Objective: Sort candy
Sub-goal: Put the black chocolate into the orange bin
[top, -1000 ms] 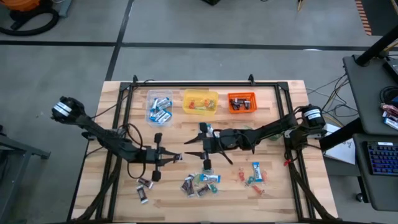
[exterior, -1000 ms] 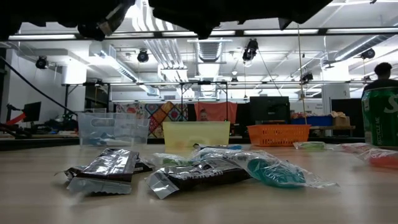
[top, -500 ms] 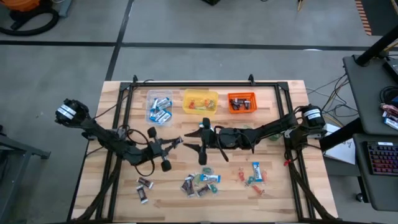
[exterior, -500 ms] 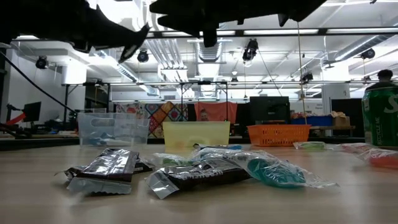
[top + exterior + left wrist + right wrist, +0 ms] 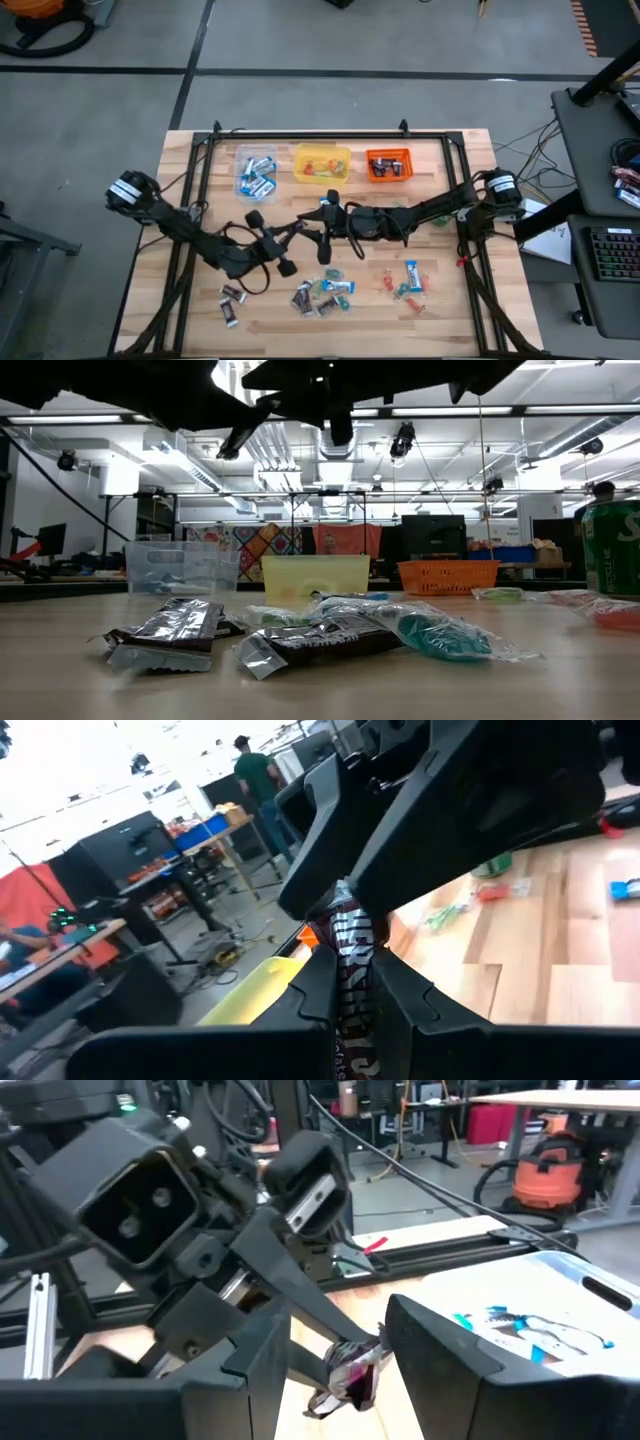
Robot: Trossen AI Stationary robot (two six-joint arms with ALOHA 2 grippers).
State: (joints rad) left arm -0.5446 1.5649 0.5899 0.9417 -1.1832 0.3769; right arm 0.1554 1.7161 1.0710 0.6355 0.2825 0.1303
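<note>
Reaches in from the table's (image 5: 180, 300) left edge with the left hand (image 5: 298, 227), raised above the wood near the middle. Clenches that hand on a dark brown candy (image 5: 350, 982), pinched upright between the two fingers (image 5: 312, 990), with the wrapper's printed face towards the wrist camera. Meets, just to the right, the right hand (image 5: 318, 230), extended from the table's right edge. Keeps the right hand released, fingers (image 5: 255, 1355) spread wide to either side of the held candy (image 5: 350, 1373), not visibly touching it. Along the far edge of the table, in a row: a clear tub (image 5: 256, 172) with blue-and-white sweets inside, a yellow tub (image 5: 321, 163) with a few small bright ones, an orange tub (image 5: 389, 165) with dark ones. On the near half of the table, loose: two dark brown sweets (image 5: 231, 305) below the left arm, then a heap of sweets (image 5: 322, 295) in brown, blue-and-white and green under the two hands, then a blue-and-white sweet (image 5: 411, 275) among tiny red and green sweets (image 5: 402, 291) further right. From table height, shows that heap (image 5: 330, 635) in front, the three tubs behind it, and a green can (image 5: 612, 550) at the far right.
</note>
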